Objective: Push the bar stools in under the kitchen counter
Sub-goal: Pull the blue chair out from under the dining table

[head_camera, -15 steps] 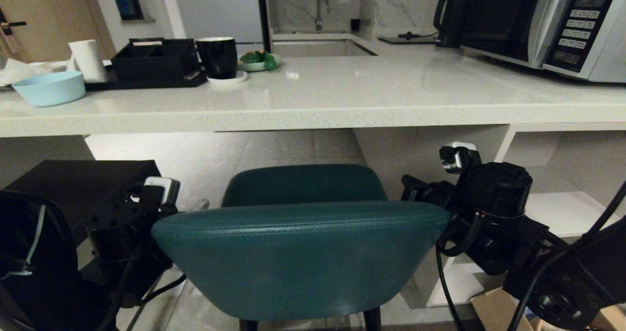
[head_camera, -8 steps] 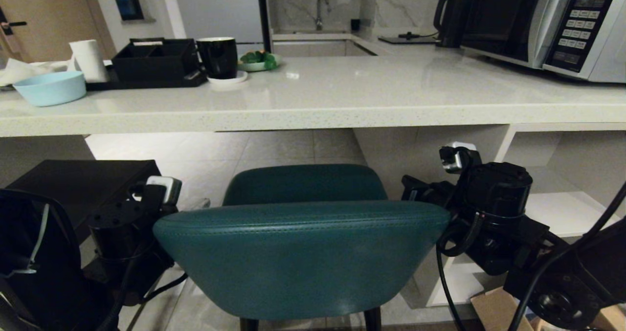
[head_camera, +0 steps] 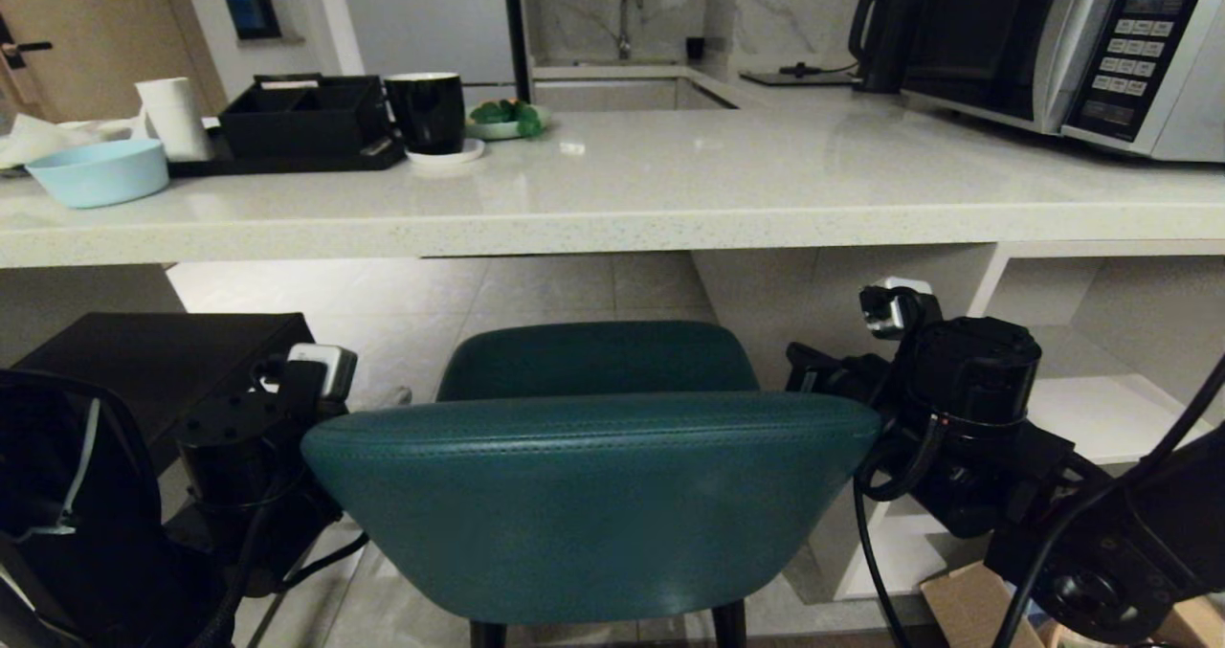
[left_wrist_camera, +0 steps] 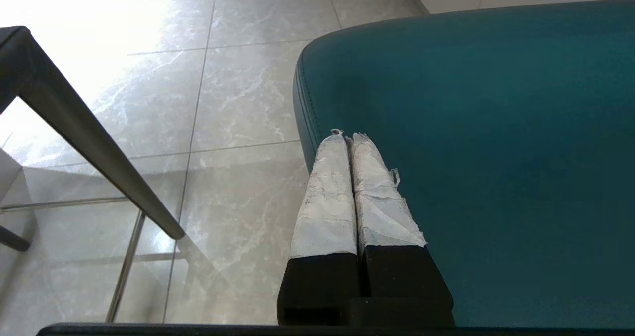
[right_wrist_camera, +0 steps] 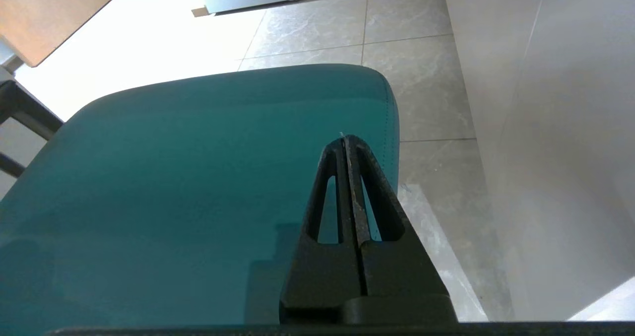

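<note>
Teal leather bar stool (head_camera: 593, 495), curved low back, upright before the cream speckled kitchen counter (head_camera: 612, 232); boxy dark grey stool (head_camera: 163, 361) beside it, left, partly beneath the slab.

Two bar stools: one teal leather stool with curved back (head_camera: 589, 495), one boxy dark grey stool (head_camera: 163, 361). One long cream-white speckled stone counter (head_camera: 670, 227). One silver microwave (head_camera: 1081, 45), one black kettle (head_camera: 885, 26), one black mug (head_camera: 426, 110), one pale blue bowl (head_camera: 98, 171), one black compartment tray (head_camera: 301, 117), one white paper roll (head_camera: 174, 117).
</note>
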